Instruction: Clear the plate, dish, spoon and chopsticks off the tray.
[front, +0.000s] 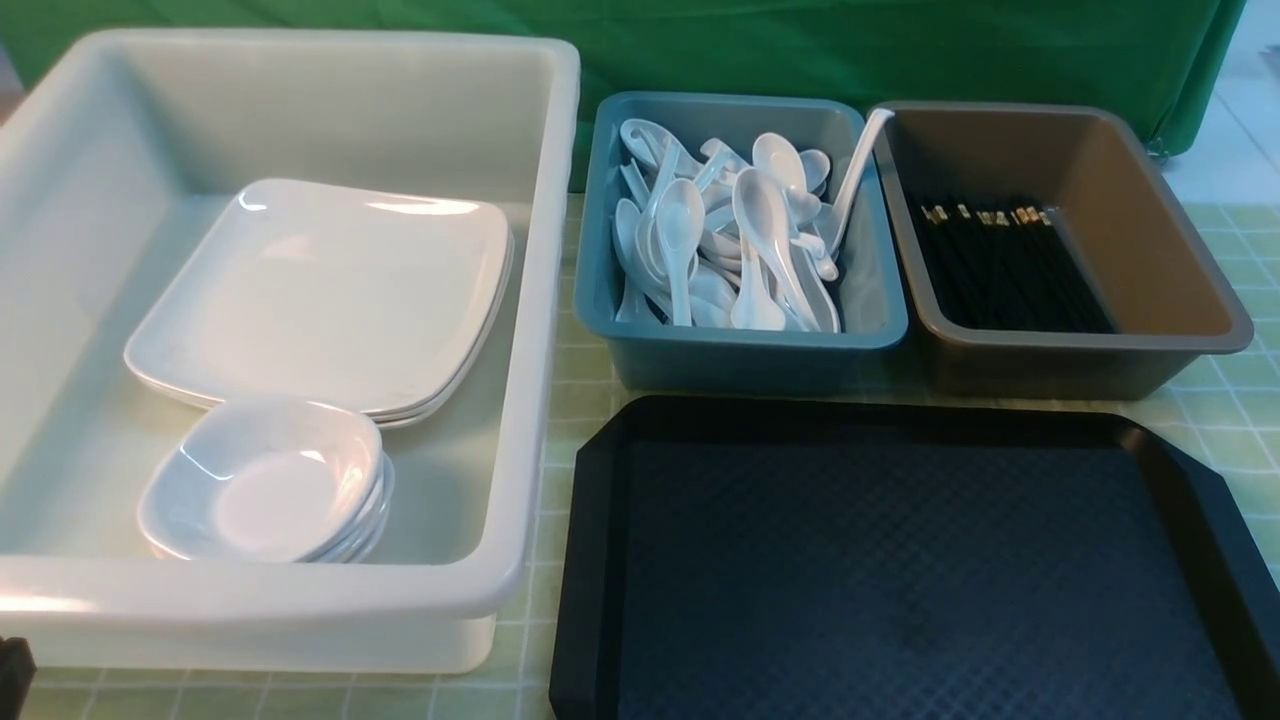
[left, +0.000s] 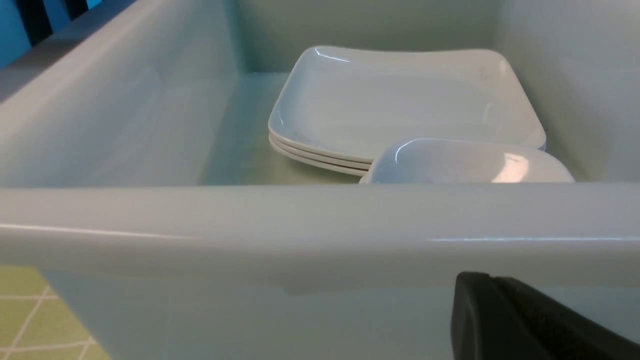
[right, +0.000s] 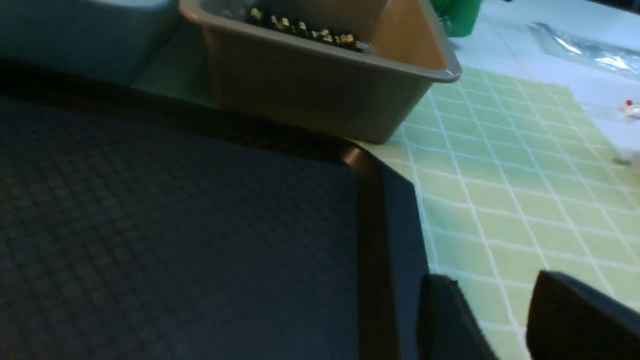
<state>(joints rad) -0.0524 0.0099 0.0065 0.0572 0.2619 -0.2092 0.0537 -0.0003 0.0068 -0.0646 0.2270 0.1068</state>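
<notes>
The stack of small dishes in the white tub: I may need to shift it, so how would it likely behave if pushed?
The stack of small dishes looks glossy, so it would probably slide easily on the smooth white tub floor. The dishes sit slightly offset, so the upper ones might slip sideways. They look rigid, possibly chippable against the plates.

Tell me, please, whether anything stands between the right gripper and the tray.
Nothing visible does. The right gripper hangs beside the right rim of the tray, jaws apart and empty, with only the green tablecloth showing between them.
</notes>
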